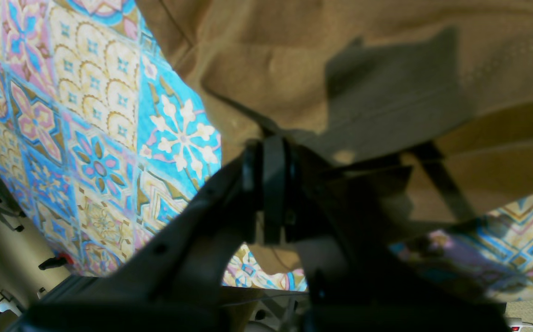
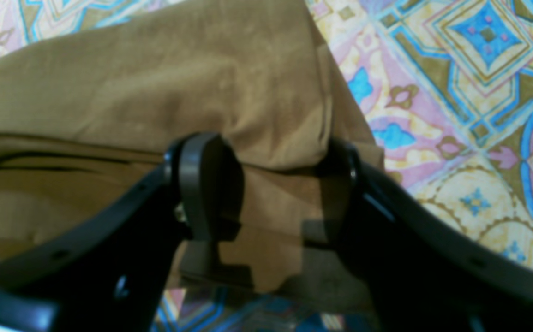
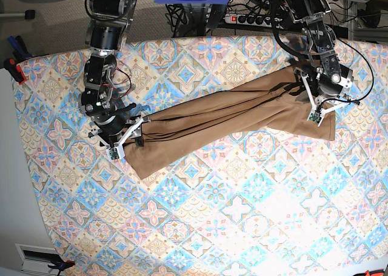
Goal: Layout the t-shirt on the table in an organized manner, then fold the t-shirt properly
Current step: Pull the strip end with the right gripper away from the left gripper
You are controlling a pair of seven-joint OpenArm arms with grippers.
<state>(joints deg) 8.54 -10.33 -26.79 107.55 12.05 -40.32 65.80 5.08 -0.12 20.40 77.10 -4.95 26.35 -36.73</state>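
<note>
The tan-brown t-shirt (image 3: pixel 230 115) lies gathered into a long band running diagonally across the table (image 3: pixel 212 215). At the band's right end my left gripper (image 3: pixel 319 109) is shut on the fabric. In the left wrist view its fingers (image 1: pixel 271 152) are pressed together on the t-shirt's (image 1: pixel 294 69) edge. At the lower left end of the band my right gripper (image 3: pixel 124 136) stands open. Seen from the right wrist, its gripper (image 2: pixel 271 180) straddles a fold of the t-shirt (image 2: pixel 178 83), one finger on each side and the cloth flat between them.
The patterned table cloth (image 2: pixel 455 92) spreads on all sides of the shirt. A power strip (image 3: pixel 248 18) and cables lie behind the table's far edge. A clamp (image 3: pixel 15 63) grips the left edge. Past the table edge (image 1: pixel 26 193), chair legs and floor show.
</note>
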